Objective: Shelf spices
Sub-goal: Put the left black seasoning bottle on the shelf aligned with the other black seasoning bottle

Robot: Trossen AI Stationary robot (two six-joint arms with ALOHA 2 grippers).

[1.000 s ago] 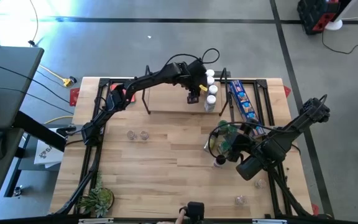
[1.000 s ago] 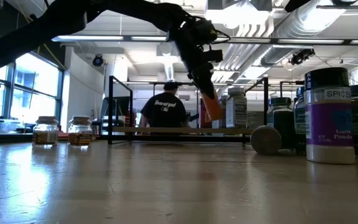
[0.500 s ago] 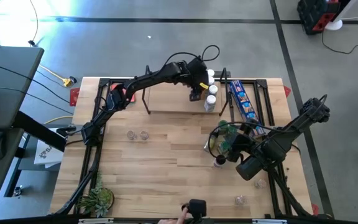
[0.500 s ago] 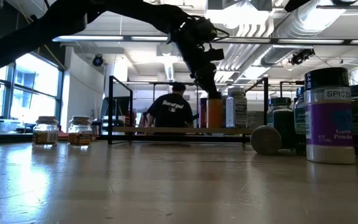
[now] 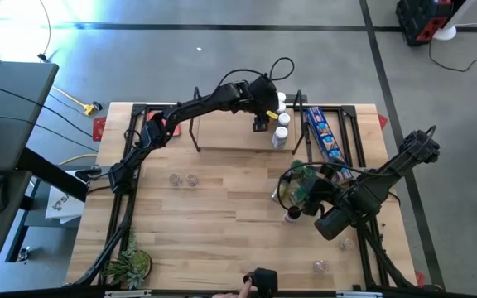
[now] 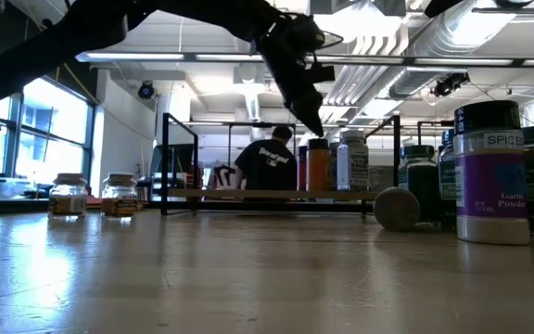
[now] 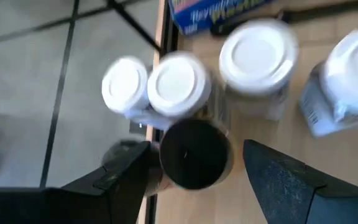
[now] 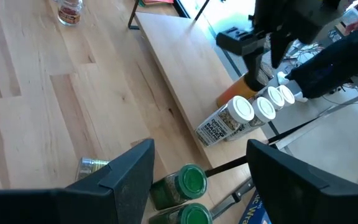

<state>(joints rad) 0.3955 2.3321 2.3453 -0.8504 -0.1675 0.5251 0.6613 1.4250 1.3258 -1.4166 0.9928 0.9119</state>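
Left wrist view: round black-lidded jar [image 7: 195,154] between dark fingers [image 7: 289,180].

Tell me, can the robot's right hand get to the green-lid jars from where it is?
Probably yes. The right hand hangs open just over the green-lid jars at the table's right side, and nothing lies between them. The left hand is busy away at the shelf, so it is not in the way.

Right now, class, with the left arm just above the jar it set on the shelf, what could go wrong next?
1. The left gripper, open, straddles the black-lidded jar; a skewed lift could tip it.
2. White-lidded jars stand packed beside it, so it might topple into them.
3. They sit near the shelf edge and could fall off.
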